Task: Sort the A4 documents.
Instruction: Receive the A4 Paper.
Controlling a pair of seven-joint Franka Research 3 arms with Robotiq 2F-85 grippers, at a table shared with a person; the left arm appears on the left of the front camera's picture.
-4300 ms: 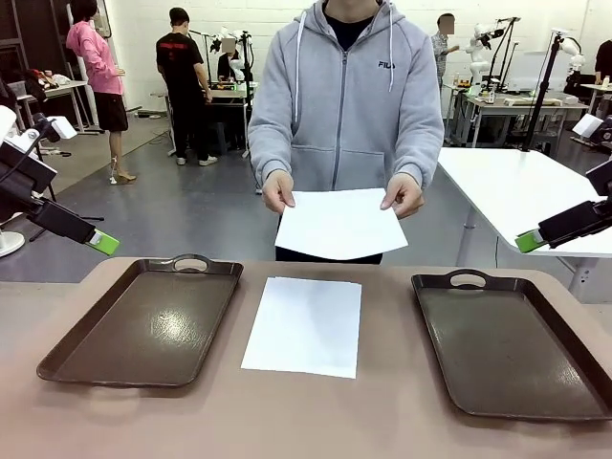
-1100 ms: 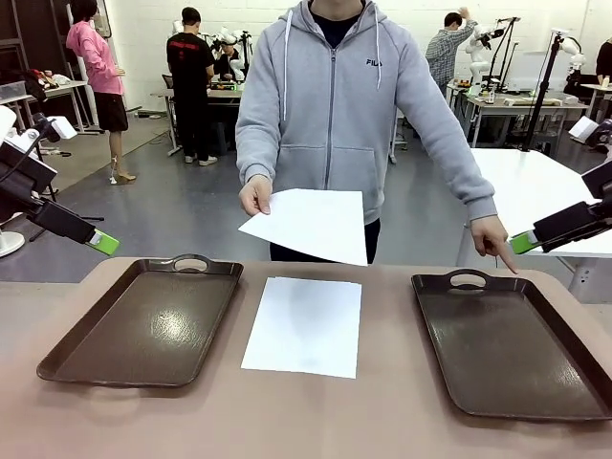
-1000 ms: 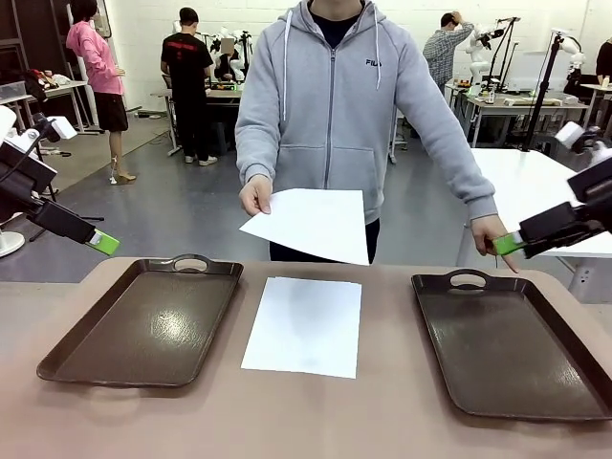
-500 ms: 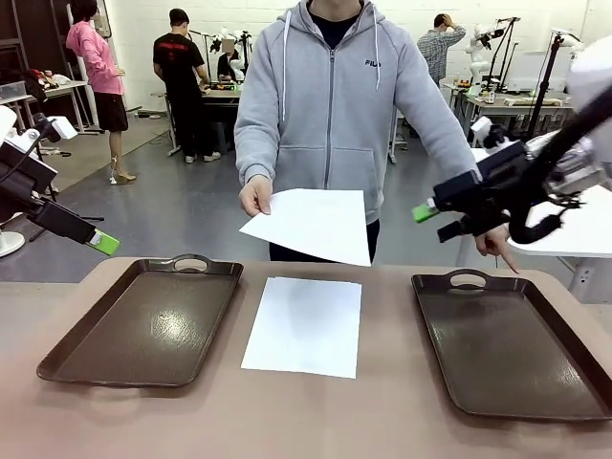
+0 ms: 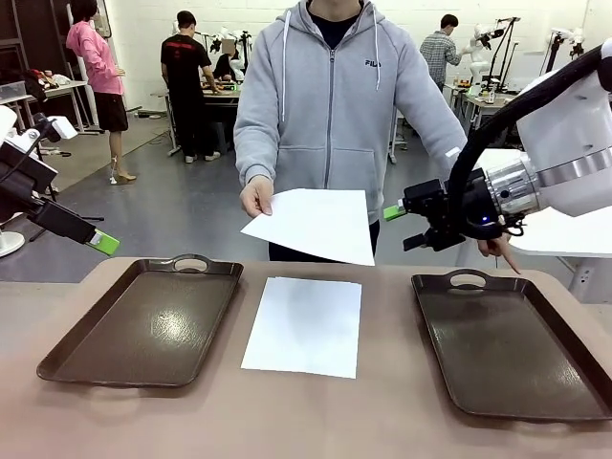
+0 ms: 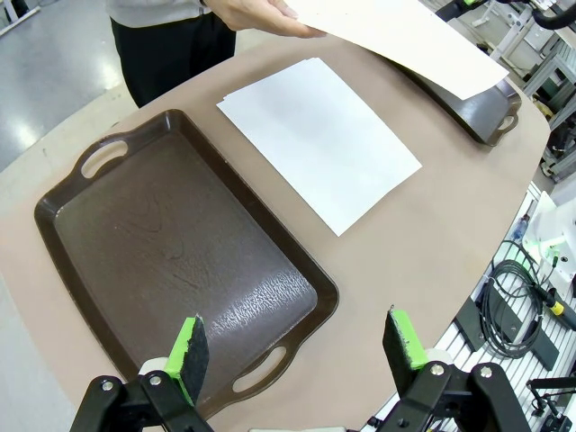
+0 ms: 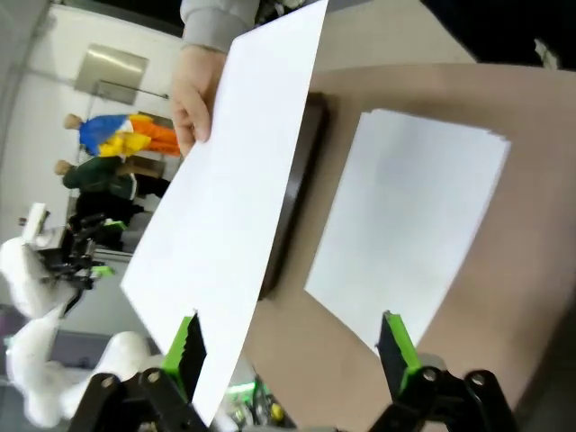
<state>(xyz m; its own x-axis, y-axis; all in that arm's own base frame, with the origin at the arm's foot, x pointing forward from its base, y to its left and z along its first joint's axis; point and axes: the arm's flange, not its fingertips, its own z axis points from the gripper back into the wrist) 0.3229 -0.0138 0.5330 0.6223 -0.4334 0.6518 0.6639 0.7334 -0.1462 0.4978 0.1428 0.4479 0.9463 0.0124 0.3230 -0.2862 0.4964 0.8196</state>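
A person holds one white A4 sheet (image 5: 311, 225) out over the table's far edge in one hand (image 5: 256, 196); the other hand (image 5: 499, 251) points down at the right tray (image 5: 507, 349). A stack of A4 documents (image 5: 306, 325) lies flat between the two trays. My right gripper (image 5: 402, 228) is open in the air just right of the held sheet's edge. In the right wrist view the held sheet (image 7: 225, 207) lies ahead of the open right gripper (image 7: 290, 349), with the stack (image 7: 405, 216) beyond. My left gripper (image 5: 103, 244) hovers open, off the table's left, above the left tray (image 6: 180, 261).
Two dark brown trays flank the stack, the left tray (image 5: 143, 320) and the right one, both bare inside. The person stands at the table's far side. Behind are other people and tables, and a white table (image 5: 535, 191) at the right.
My right arm has swung in from the far right to just beside the held sheet. The person keeps holding the sheet and now points at the right tray. The left arm has not moved.
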